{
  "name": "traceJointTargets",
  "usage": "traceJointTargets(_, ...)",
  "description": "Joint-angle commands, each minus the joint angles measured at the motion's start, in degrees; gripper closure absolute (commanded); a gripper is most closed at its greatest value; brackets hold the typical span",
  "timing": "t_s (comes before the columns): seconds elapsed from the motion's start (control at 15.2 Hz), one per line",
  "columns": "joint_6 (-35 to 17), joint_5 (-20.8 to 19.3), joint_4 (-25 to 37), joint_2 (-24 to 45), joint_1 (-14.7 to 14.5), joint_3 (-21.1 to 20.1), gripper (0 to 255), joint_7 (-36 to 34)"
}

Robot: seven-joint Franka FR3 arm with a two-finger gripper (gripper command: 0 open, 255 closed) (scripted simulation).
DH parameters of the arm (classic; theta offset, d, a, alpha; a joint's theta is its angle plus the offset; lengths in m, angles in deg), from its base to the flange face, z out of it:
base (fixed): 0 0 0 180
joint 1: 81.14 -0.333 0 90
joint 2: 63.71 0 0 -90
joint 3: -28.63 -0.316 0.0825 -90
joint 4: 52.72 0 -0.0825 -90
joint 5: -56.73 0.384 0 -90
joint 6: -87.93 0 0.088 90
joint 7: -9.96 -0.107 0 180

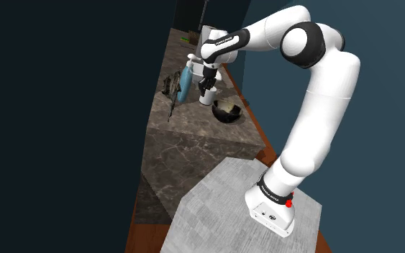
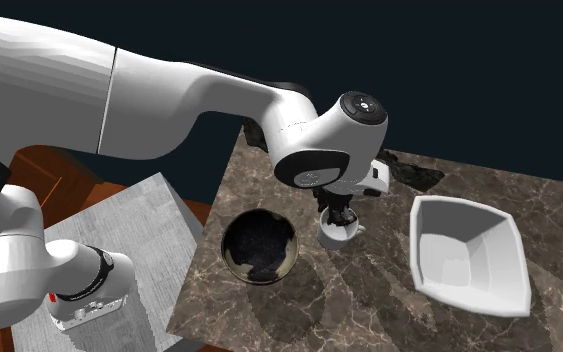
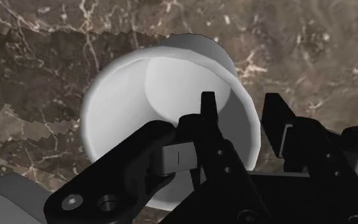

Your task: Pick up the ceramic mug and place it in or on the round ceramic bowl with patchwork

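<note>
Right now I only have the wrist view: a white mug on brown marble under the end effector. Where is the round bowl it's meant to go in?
Observer: The dark round bowl with a mottled inside sits on the brown marble counter beside the white mug. It is on the second exterior view's left, toward the grey stand.
Operator: What's on the mug's other side?
Observer: A white angular dish stands there, apart from the mug.
Operator: Anything else on the counter?
Observer: In the shoulder view, a blue object and a dark object lie to the left of the end effector.
</note>
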Motion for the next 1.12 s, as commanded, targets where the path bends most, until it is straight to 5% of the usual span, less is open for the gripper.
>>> traceJointTargets(0.0, 0.0, 0.0, 0.0, 0.0, 0.0, 0.0, 255, 0.0)
traceJointTargets(0.46, 0.0, 0.0, 0.0, 0.0, 0.0, 0.0, 255, 0.0)
traceJointTargets(1.06, 6.1, -0.6, 3.2, -2.9, -0.2, 0.2, 255, 0.0)
